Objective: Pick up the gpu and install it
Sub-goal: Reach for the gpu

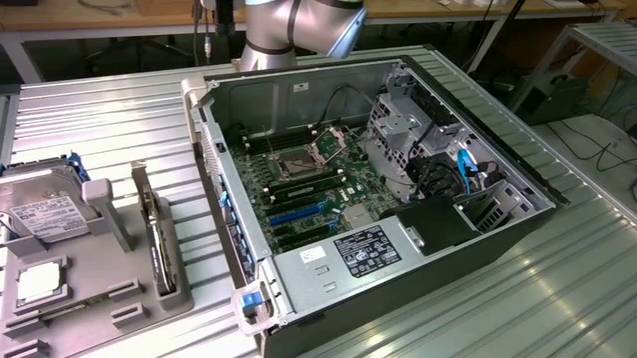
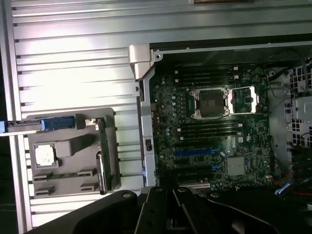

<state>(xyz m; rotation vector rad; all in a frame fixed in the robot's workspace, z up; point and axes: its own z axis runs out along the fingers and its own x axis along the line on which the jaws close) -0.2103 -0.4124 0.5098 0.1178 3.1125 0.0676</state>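
Note:
The gpu [image 1: 159, 242] is a thin green card standing on edge in a slot of the grey holder tray [image 1: 100, 317], at the exterior view's left, its silver bracket at the far end. In the wrist view the gpu [image 2: 102, 156] shows edge-on along the side of the tray [image 2: 73, 146] nearest the case. My gripper [image 2: 164, 191] hangs high above the scene, over the edge of the open computer case [image 2: 146, 97]. Its dark fingers are shut with nothing between them. The gpu stands well apart from the gripper.
The case [image 1: 398, 261] lies open with its motherboard [image 1: 309, 194] exposed, blue slots [image 2: 195, 152] and an open processor socket [image 2: 212, 102]. The tray also holds a hard drive [image 1: 45, 212] and a square processor chip [image 1: 38, 282]. The arm's base [image 1: 289, 30] stands behind the case on the ribbed metal table [image 1: 100, 119].

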